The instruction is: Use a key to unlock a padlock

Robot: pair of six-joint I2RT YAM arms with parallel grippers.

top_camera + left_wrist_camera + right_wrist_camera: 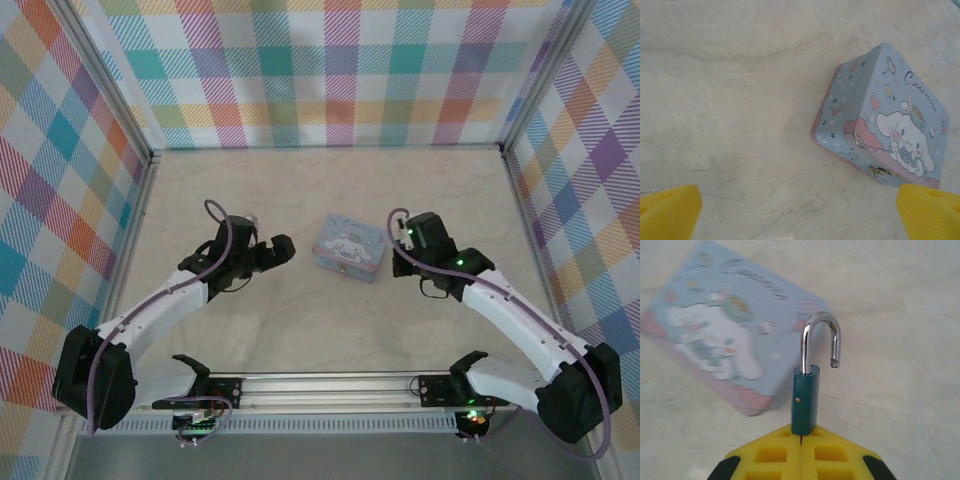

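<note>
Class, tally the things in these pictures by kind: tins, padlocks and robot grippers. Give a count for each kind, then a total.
tin: 1
padlock: 1
grippers: 2 (left gripper, right gripper)
Total: 4

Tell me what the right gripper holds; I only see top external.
Observer: The right gripper is shut on the padlock, its teal body pinched between the yellow pads.
Operator: Shackle?
Observer: Open; one end of the shackle hangs free of the body.
Operator: Left gripper?
Observer: The left gripper is open, nothing between its fingers, the tin lying on the table ahead of it.
</note>
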